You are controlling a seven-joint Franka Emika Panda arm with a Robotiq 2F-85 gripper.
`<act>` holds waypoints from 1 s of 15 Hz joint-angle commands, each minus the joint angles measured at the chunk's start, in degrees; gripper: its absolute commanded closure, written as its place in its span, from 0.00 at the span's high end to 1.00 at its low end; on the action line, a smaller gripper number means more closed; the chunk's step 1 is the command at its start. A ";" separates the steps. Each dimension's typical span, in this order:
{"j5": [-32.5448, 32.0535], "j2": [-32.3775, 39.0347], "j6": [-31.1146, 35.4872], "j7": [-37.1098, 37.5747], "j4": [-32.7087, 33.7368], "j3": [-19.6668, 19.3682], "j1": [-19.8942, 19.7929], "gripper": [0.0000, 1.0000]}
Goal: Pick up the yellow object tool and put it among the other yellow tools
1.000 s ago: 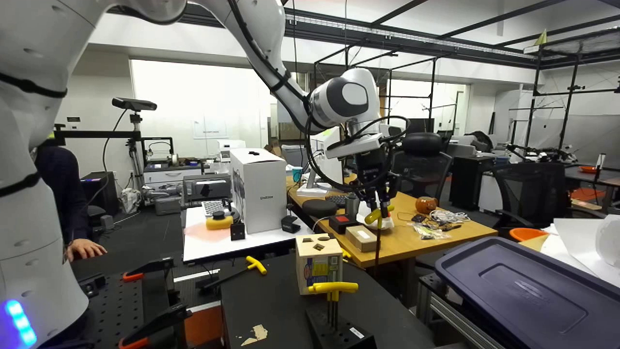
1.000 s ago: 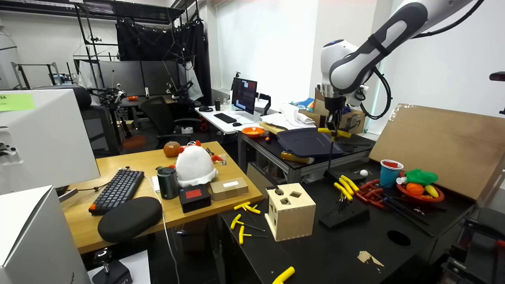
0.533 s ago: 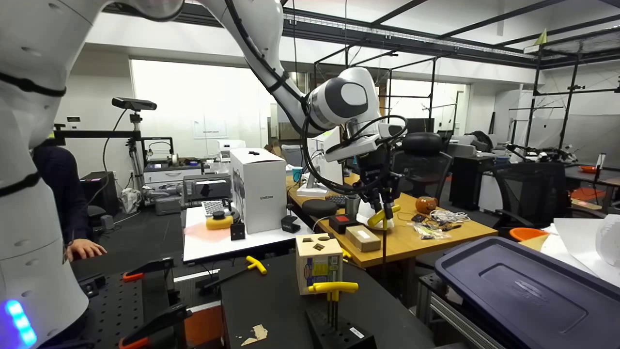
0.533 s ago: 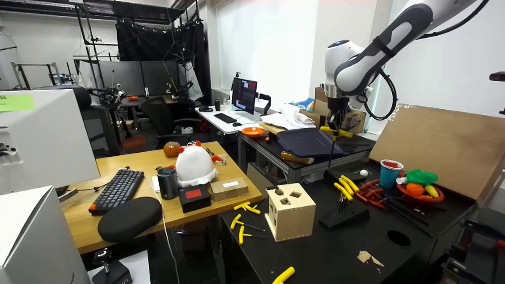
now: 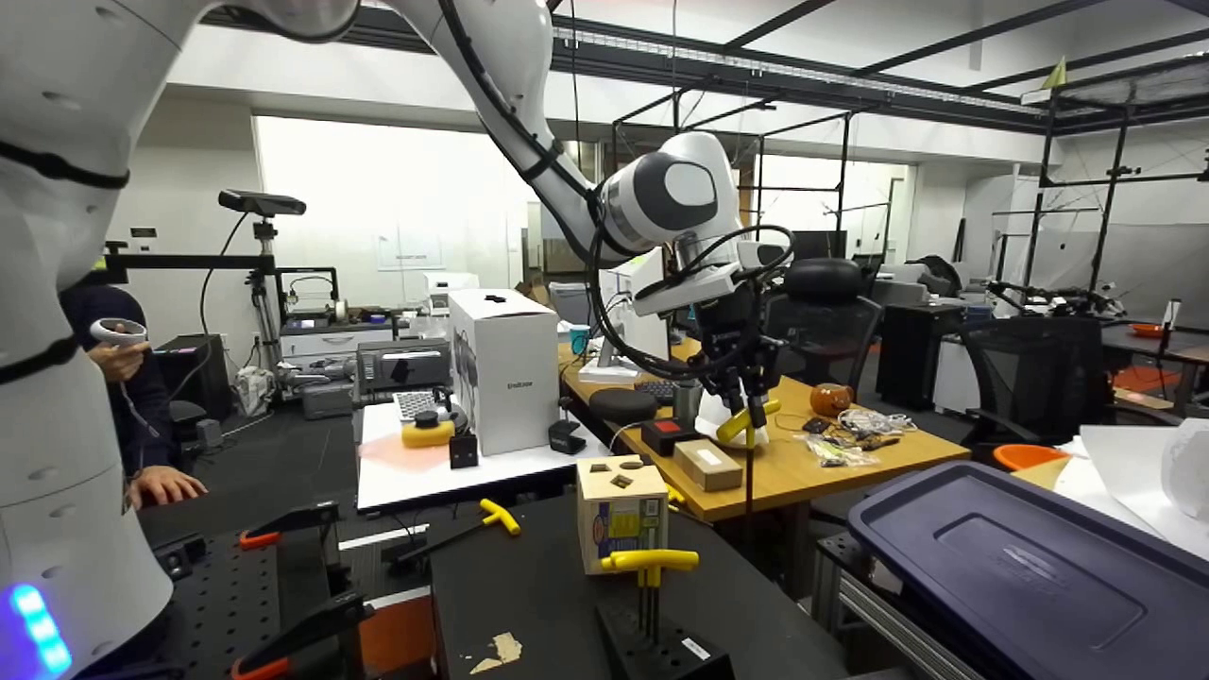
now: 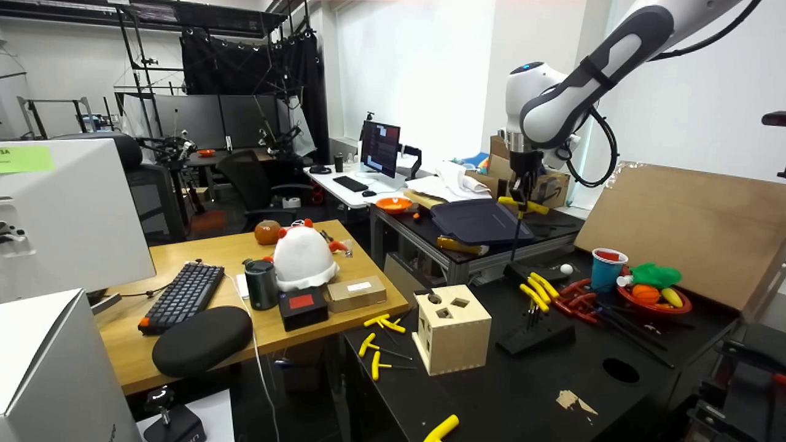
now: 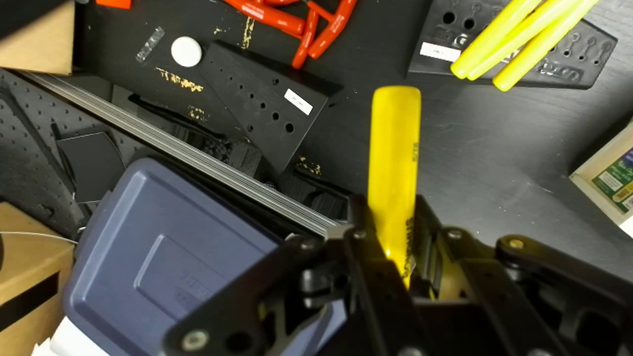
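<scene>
Gripper (image 7: 392, 212): clenched on the tool (image 7: 394, 148), pointing down, raised above the bench (image 6: 528, 393).
Fingers (image 7: 426, 217): pressed from both sides on the yellow crossbar (image 6: 536, 208), grasping between its two ends.
Tool: held above the bench, jutting past the grip at both ends of the crossbar; tilted a little there in both exterior views, with a shaft (image 6: 517, 236) nearly upright below, ending near the near rack (image 7: 267, 104); cannot tell whether touching.
Wrist (image 5: 652, 194): bent from the slant of the forearm (image 5: 519, 52) into a downward reach.
Forearm: sloping down to the wrist in both exterior views.
Near rack: lying on the bench, holes upward, white label toward one end.
Ball (image 7: 186, 51): white, just beside the near rack.
Red tools (image 7: 277, 17): lying heaped, also just beside the near rack.
Far rack (image 7: 578, 69): on the bench, across the held tool from the near rack in the wrist view.
Other yellow tools (image 7: 544, 45): standing in the far rack, bunched close at the handles, apart from the held tool.
Box (image 6: 457, 334): pale wood, upright, past the far rack.
Loose yellow tools (image 6: 376, 366): lying beside the box, near the bench edge.
Lid (image 5: 1030, 567): dark blue, on a neighbouring table (image 6: 491, 259).
Base (image 5: 57, 529): well apart from the gripper, bearing the arm (image 5: 57, 274) up past the top of an exterior view.
</scene>
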 commanded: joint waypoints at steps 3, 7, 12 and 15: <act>-1.72 3.60 0.26 7.41 4.12 -2.91 1.30 0.06; -2.85 6.33 0.12 13.80 8.31 -6.14 2.03 0.06; -6.08 8.35 -1.33 19.93 11.34 -11.16 2.70 0.06; -7.02 8.04 -2.46 21.81 10.57 -12.91 2.34 0.06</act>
